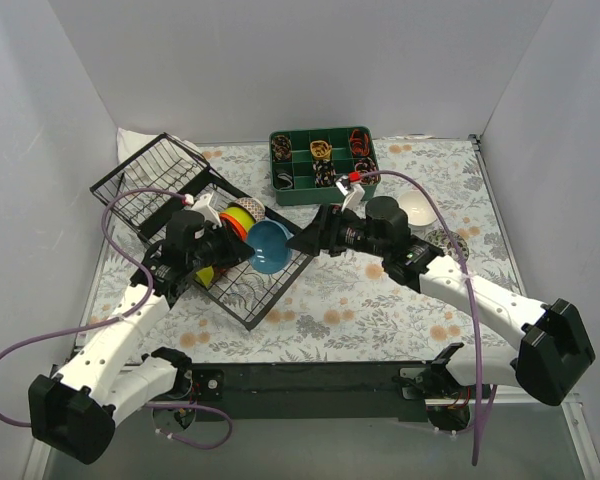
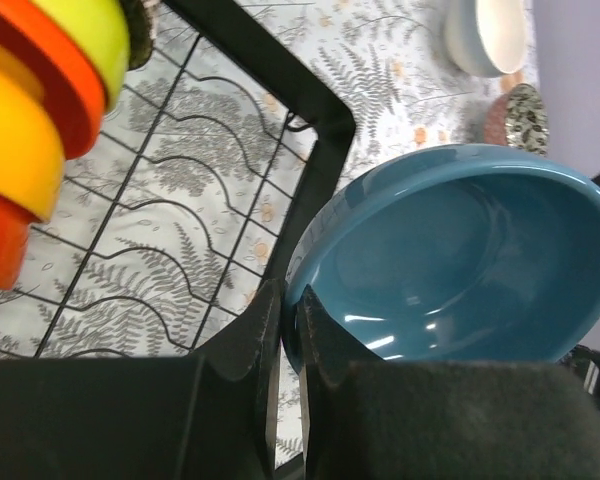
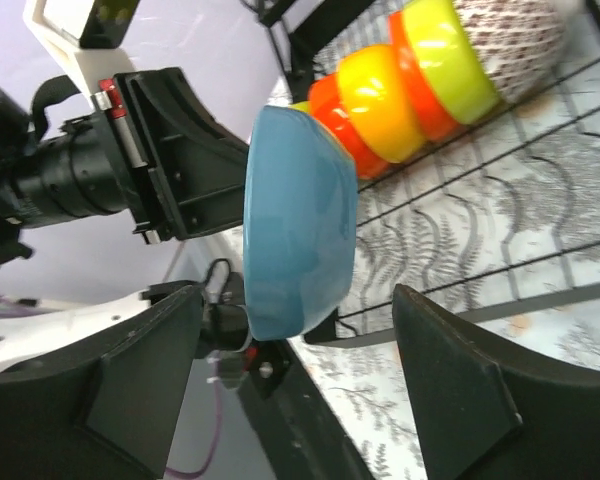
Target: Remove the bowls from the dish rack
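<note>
My left gripper [image 1: 248, 250] is shut on the rim of a blue bowl [image 1: 270, 246] and holds it on edge over the right corner of the black wire dish rack [image 1: 150, 185]. In the left wrist view its jaws [image 2: 291, 312] pinch the blue bowl's [image 2: 460, 260] rim. My right gripper [image 1: 305, 240] is open and faces the bowl. In the right wrist view the blue bowl [image 3: 300, 230] hangs between the spread fingers [image 3: 460, 380] without touching them. A row of orange, yellow, red, lime and mosaic bowls [image 3: 410, 70] stands in the rack [image 1: 242, 214].
A white bowl [image 1: 417, 208] and a mosaic bowl [image 1: 448, 240] sit on the fern-print cloth at the right. A green divided tray [image 1: 323, 157] of small items stands at the back. White walls enclose the table on three sides.
</note>
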Motion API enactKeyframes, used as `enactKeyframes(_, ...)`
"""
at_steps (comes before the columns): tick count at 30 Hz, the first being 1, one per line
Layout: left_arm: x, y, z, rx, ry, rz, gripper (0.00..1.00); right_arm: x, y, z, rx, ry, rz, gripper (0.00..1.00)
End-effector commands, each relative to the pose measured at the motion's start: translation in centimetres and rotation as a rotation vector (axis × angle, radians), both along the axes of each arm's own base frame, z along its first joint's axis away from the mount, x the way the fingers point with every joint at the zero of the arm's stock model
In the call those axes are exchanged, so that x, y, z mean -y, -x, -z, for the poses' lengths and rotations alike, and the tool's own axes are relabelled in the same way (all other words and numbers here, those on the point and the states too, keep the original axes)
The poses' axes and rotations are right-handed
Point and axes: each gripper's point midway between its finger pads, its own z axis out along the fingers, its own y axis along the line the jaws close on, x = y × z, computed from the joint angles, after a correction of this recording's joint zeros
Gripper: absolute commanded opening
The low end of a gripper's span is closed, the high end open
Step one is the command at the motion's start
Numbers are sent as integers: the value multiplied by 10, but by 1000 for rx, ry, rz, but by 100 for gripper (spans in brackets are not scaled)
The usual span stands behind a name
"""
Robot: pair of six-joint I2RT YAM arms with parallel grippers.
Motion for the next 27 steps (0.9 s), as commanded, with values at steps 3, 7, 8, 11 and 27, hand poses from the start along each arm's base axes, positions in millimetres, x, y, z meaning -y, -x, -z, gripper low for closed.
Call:
enactKeyframes(3,-7,-10,-7,-8,-48,-84,0,32,-21,0,96,230,135,88)
enactKeyframes(7,-5,-16,-9,-27,-91,-122,0,38,-26,-4,117,332,170,89)
enactKeyframes(8,-4,-15,-8,-41,-98,-132,0,38,-28,0,114,360,179,89)
enactKeyframes(11,2,-17,-4,-64,-149,-154,0,41,-32,6,127,474,220,89)
enactKeyframes(27,22,-16,-3,-94,-259,-163,0,33,-41,29,196,800,247,53)
